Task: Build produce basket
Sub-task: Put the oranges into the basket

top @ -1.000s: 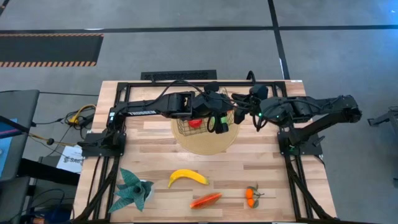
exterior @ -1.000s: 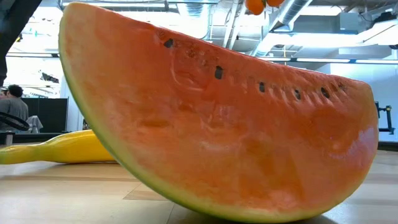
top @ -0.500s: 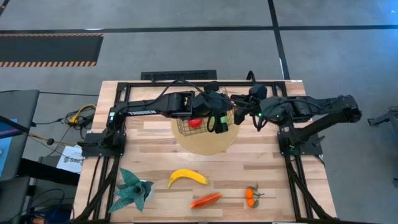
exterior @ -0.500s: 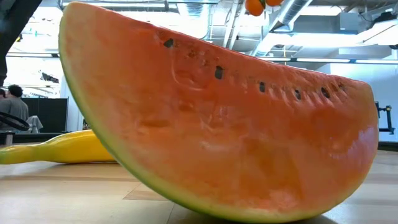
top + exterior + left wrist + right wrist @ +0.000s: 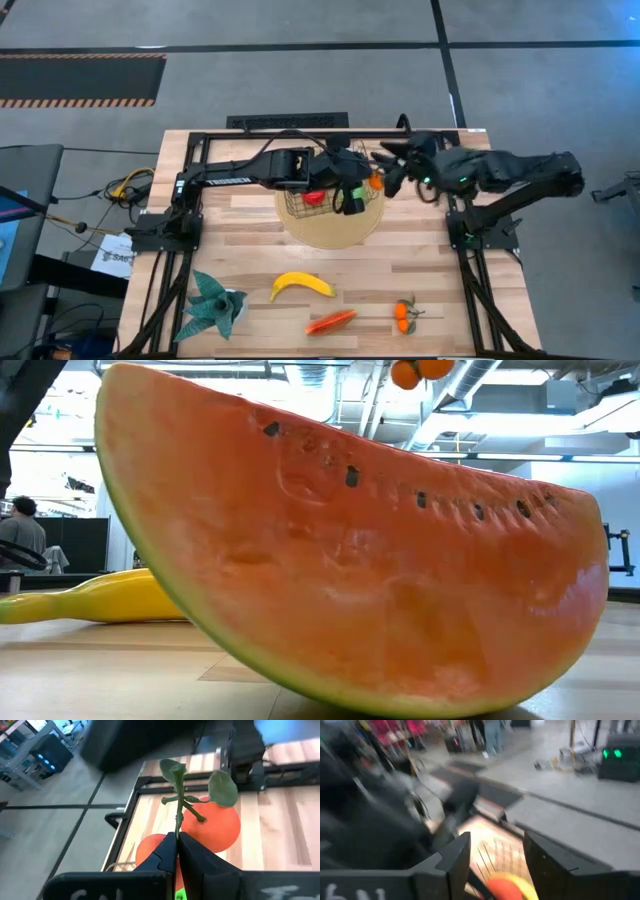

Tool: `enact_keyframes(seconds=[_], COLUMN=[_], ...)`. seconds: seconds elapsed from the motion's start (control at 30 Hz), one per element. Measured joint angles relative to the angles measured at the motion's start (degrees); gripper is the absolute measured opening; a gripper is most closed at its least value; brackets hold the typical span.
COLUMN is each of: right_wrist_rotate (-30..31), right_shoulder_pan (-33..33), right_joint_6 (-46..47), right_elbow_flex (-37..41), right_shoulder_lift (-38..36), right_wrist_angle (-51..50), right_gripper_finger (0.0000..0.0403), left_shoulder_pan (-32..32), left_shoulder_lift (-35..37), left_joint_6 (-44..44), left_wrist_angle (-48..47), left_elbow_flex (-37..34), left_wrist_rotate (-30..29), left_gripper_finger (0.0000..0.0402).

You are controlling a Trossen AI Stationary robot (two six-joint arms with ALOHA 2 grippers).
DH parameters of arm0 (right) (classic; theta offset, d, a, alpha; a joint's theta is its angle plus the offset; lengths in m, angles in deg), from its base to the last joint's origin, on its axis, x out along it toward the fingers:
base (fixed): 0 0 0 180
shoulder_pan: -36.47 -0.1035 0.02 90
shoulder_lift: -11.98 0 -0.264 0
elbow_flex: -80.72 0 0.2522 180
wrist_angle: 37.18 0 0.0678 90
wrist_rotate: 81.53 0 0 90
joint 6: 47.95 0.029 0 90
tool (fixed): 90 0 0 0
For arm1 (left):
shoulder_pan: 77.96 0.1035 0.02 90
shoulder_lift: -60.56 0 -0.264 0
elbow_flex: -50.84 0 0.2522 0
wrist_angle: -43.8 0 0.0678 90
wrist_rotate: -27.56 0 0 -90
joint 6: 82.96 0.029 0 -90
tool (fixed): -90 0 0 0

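My left gripper (image 5: 358,188) reaches in from the table's left and is shut on a tangerine cluster (image 5: 210,825) of the produce, held in the air over the right rim of the gold wire basket (image 5: 298,203). The low view shows those tangerines (image 5: 420,369) high above the table. The basket stands on a round tan mat (image 5: 335,230) and has a red apple (image 5: 314,198) in it. My right gripper (image 5: 495,847) stands open just right of the cluster, its fingers apart from it. My left gripper pinches the cluster's thin green stem (image 5: 178,827) between its two fingertips, below the leaves. The fingers slant down from the table's left. The two tangerines sit just beyond the fingertips, lifted clear of basket and table.
Near the front edge lie a yellow banana (image 5: 300,285), a watermelon slice (image 5: 330,322) and another tangerine cluster (image 5: 403,313). A teal spiky plant (image 5: 212,305) stands at the front left. The slice (image 5: 350,560) fills most of the low view.
My right gripper has opened, let go of the tangerine cluster and risen a little. The cluster stays in my left gripper, and one tangerine now shows uncovered in the high view.
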Motion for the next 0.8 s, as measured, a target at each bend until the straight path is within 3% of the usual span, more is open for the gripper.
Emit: enact_keyframes(seconds=[0.2,0.37,0.53,0.7,0.8], right_wrist_rotate=[-0.2,-0.2,-0.1,-0.1,-0.1], right_shoulder_pan=[-1.7,-4.9,-7.9,-9.8,-10.1], right_joint_6=[-5.1,-5.5,-4.4,-2.3,-0.9], right_elbow_flex=[-5.3,-7.1,-7.0,-7.0,-7.0], right_shoulder_lift=[-2.1,-3.7,-4.2,-4.1,-4.0], right_wrist_angle=[0.5,-2.5,-5.5,-7.5,-8.6], right_gripper_finger=[0.0223,0.0222,0.0212,0.0205,0.0203], left_shoulder_pan=[0.2,2.4,5.9,8.5,9.7], left_shoulder_lift=[0.0,0.0,-0.2,0.0,0.0], left_joint_6=[-0.6,-5.2,-7.1,-7.1,-7.6], left_wrist_angle=[-8.6,-19.1,-17.8,-10.4,-9.1], left_elbow_flex=[0.0,-0.3,-6.3,-15.0,-19.4], left_wrist_rotate=[-5.3,-3.0,2.5,9.4,9.3], left_gripper_finger=[0.0000,0.0000,0.0000,0.0000,0.0000])
